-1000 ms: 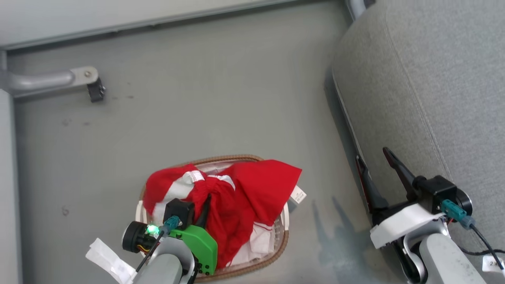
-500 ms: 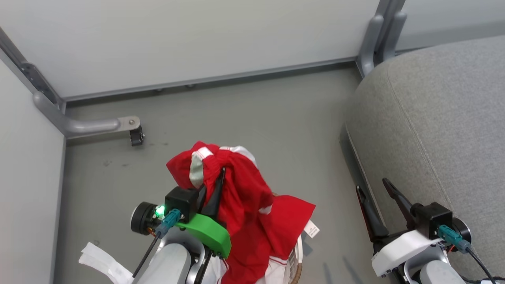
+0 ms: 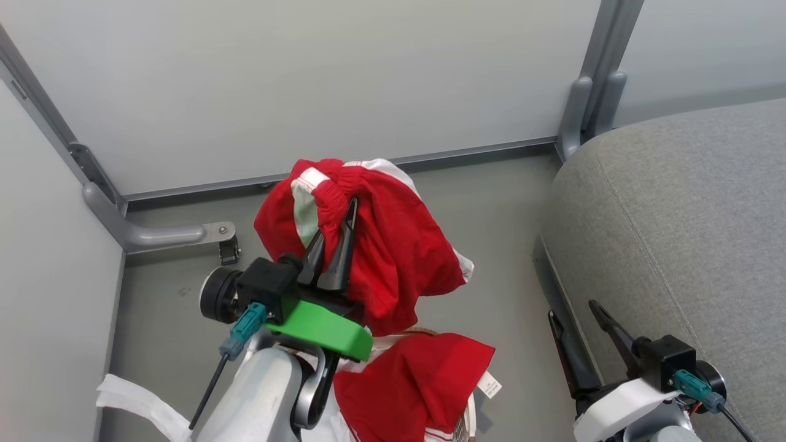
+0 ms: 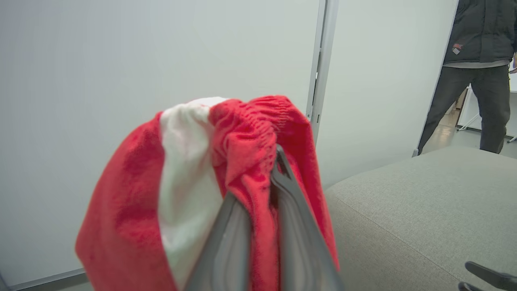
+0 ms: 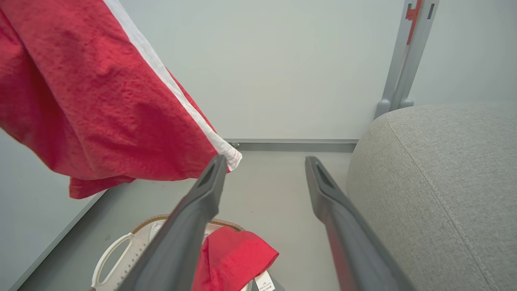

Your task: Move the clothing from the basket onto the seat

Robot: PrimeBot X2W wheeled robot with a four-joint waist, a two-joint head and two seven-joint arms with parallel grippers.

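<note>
While the left gripper (image 3: 339, 224) clenches one light, limp garment (image 3: 399, 258) by its waistband, a sound hold, at frame centre left of the seat (image 3: 675, 215), the other garment (image 3: 411, 380) lies bottom-centre in the basket (image 5: 150, 221), right gripper (image 3: 572, 309) gaping empty.

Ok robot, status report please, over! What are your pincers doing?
Left pincer shut on red garment, above basket. Right pincer open, empty, beside seat. Basket holds other red garment. Beyond seat, a person.
</note>
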